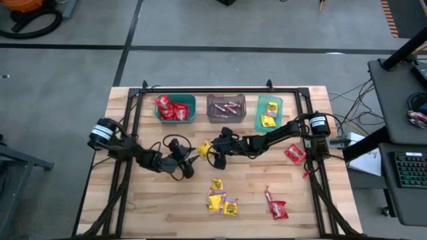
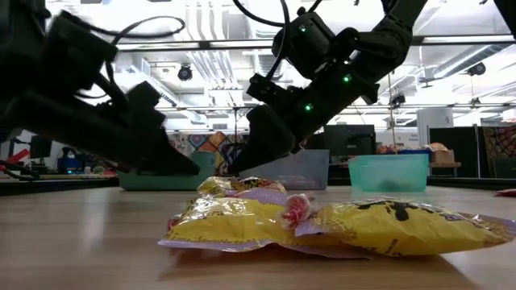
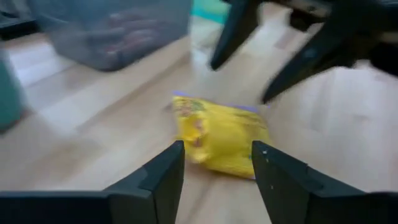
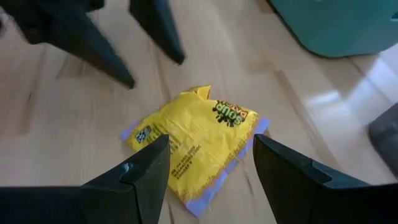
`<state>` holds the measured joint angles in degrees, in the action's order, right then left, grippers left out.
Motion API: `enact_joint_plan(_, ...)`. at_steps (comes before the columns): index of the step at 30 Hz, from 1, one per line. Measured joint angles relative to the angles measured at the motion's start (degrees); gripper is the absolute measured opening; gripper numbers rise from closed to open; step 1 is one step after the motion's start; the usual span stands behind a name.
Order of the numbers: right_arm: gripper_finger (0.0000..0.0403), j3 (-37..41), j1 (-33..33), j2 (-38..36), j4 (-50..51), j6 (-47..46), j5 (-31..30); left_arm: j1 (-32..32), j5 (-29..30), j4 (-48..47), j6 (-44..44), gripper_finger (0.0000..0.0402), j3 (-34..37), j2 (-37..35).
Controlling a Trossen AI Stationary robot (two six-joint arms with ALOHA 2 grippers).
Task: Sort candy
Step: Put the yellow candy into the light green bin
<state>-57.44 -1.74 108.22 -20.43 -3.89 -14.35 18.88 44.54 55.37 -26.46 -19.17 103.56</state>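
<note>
Yellow packet lies on the wooden bench near its centre in the high view, between the left claw at its 7 o'clock and the right claw at its 3 o'clock. The green bin, already holding yellow packets, sits toward 1 o'clock. Low view: both arms lean down behind a pile of yellow packets. Left wrist view: fingers apart, packet lying free just beyond them. Right wrist view: fingers spread wide either side of it, not touching. This looks like a handover; next, the right claw probably must close on the packet and carry it to the green bin.
</note>
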Motion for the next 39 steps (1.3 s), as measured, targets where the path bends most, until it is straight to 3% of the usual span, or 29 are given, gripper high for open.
enact_joint_plan(14,0.0219,1.6,0.0,0.0,-0.1,-2.7,1.3,-4.3,-3.1,3.5,-2.5,0.0161,-1.7,6.8)
enact_joint_plan(21,0.0219,2.4,0.0,0.0,-2.3,-3.8,1.3,-5.1,-4.6,3.5,-0.4,0.0119,-4.0,8.4)
enact_joint_plan(31,0.0197,3.1,0.0,2.1,-3.6,-5.5,1.3,-5.4,-6.5,2.9,0.6,0.0010,-5.5,9.2)
enact_joint_plan(39,0.0160,3.5,0.0,2.9,-4.5,-5.5,1.3,-5.4,-6.6,3.1,0.3,0.0001,-3.8,8.4)
